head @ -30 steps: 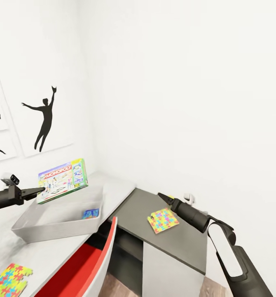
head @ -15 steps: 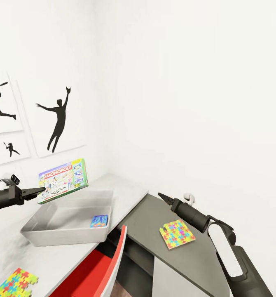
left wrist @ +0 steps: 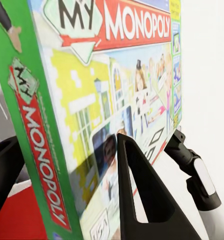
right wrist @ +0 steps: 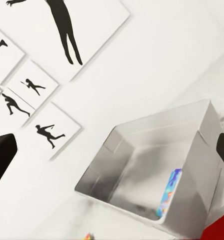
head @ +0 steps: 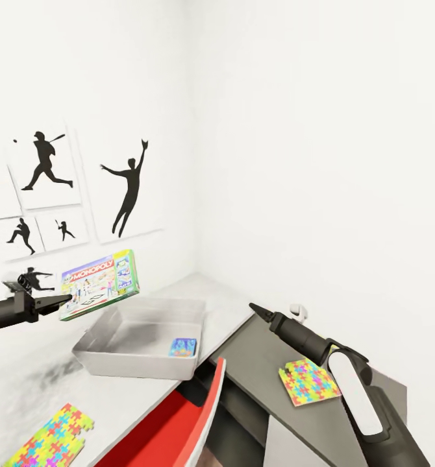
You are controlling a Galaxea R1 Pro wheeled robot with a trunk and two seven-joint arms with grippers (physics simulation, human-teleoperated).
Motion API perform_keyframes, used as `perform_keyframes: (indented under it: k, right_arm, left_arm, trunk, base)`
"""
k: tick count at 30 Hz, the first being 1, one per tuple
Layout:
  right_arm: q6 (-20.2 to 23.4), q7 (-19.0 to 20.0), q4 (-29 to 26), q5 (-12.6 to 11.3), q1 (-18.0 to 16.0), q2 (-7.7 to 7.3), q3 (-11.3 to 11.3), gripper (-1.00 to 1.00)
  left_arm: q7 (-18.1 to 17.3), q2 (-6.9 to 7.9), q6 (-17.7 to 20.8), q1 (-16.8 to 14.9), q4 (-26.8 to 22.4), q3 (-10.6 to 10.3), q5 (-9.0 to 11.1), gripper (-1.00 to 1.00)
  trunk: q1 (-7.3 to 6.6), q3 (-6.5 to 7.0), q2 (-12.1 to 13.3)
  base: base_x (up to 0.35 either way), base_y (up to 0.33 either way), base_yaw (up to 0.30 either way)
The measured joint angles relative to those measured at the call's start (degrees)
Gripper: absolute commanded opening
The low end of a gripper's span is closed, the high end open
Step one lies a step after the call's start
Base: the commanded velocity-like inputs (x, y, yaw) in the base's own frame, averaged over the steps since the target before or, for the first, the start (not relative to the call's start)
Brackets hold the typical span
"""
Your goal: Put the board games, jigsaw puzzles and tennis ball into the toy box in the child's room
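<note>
We are reaching our left gripper out level, clamped on the Monopoly board game, its green-edged cover tilted, hanging above the toy box. Our right gripper is pointing forward, spread wide open, holding nothing.

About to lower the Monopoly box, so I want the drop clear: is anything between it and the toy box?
Nothing visible blocks it. The left gripper holds the Monopoly box in the air above the toy box, near its far left end. The bin is open-topped, with a small blue game against its right wall.
</note>
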Motion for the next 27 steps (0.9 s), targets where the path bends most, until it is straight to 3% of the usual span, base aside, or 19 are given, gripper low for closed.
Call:
perform_keyframes:
  k: [19,27]
  right_arm:
    - [0.00,0.05,0.74,0.13,0.00,0.04,0.03,1.00]
    - [0.01,0.08,0.75,0.17,0.00,0.05,0.04,1.00]
  left_arm:
    - [0.00,0.00,-0.01,0.00,-0.03,0.05,0.05,-1.00]
    - [0.00,-0.01,-0.01,-0.01,-0.03,0.05,0.10,-1.00]
  trunk:
    - [0.00,0.07,0.02]
    - [0.01,0.07,0.02]
  base:
    - [0.145,0.052,0.078]
    - [0.036,0.007,0.097]
